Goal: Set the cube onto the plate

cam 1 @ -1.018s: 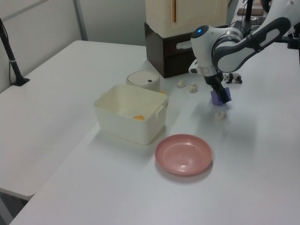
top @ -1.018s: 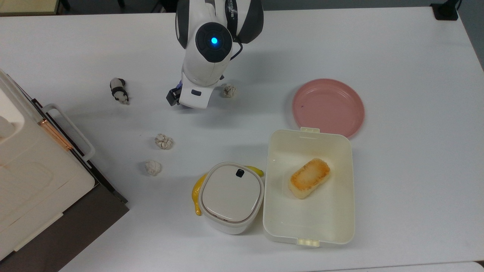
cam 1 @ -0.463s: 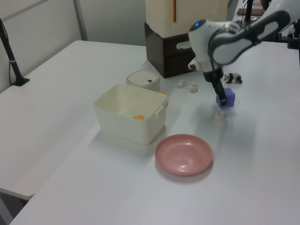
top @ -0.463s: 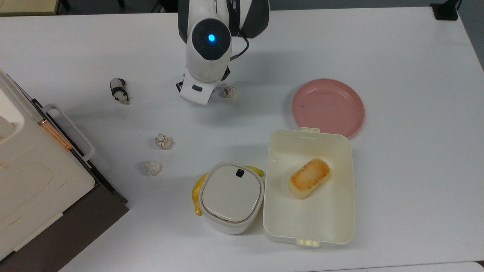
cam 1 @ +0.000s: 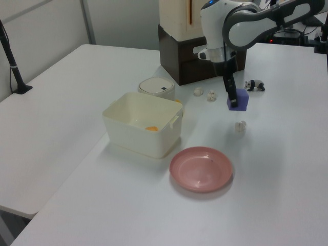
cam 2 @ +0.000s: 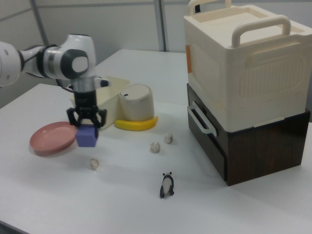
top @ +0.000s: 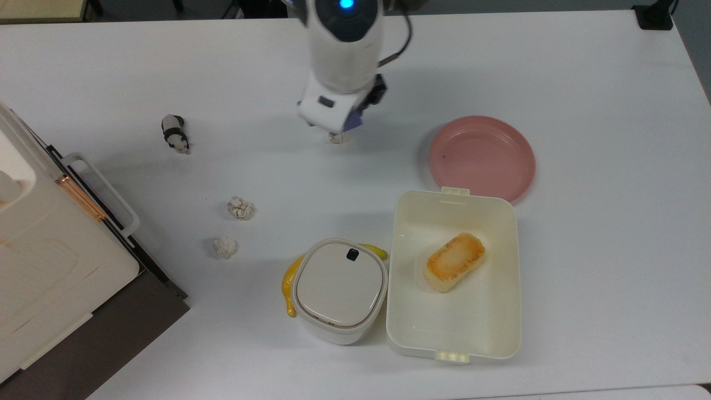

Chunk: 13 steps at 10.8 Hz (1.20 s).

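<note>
pincer (cam 2: 87, 126): closed around the cube (cam 2: 87, 136) | cube: in air above tabletop (cam 2: 122, 195) | plate (cam 2: 48, 139): near, apart

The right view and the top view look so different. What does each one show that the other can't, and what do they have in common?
The right view alone shows the gripper clamped on the cube, held clear above the table, and the tall cream case side-on. The top view alone looks into the open box at the toasted bread. Both show the pink plate, the panda figurine and the paper balls.
</note>
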{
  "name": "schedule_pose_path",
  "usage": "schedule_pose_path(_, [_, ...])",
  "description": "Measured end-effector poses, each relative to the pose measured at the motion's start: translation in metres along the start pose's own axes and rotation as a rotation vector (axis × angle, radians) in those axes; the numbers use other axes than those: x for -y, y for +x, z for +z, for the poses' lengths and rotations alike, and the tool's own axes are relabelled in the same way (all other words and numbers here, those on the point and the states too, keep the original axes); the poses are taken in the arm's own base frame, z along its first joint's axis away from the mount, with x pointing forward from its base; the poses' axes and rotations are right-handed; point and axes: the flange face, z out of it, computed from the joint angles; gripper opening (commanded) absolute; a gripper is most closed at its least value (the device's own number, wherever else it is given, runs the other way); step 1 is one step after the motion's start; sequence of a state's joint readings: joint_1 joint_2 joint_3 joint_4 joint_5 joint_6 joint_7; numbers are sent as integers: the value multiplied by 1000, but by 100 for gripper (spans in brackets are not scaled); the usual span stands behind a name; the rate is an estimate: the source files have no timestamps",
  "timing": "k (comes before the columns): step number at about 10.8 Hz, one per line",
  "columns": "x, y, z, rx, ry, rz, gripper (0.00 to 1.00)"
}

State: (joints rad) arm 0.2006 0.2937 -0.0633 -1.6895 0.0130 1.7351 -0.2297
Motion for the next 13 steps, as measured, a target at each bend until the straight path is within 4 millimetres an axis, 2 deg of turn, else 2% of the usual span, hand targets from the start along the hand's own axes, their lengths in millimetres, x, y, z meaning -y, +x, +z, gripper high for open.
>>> schedule_pose_path(2, [62,19,-8,-59,29,120,37])
schedule_pose_path(3, [95,33,-5,-102,29,198,45])
schedule_pose_path(4, [126,47,3,-134,30,262,66])
schedule_pose_path(5, [154,62,15,-151,33,315,100])
schedule_pose_path(7, [189,82,34,-169,39,407,100])
schedule_pose_path(9, [201,90,45,-170,40,434,100])
schedule_pose_path(10, [200,91,40,-178,43,437,100])
schedule_pose_path(11, [199,90,28,-190,47,440,100])
schedule_pose_path(12, [196,80,5,-182,49,447,100])
schedule_pose_path(13, [185,63,-26,-168,56,459,100])
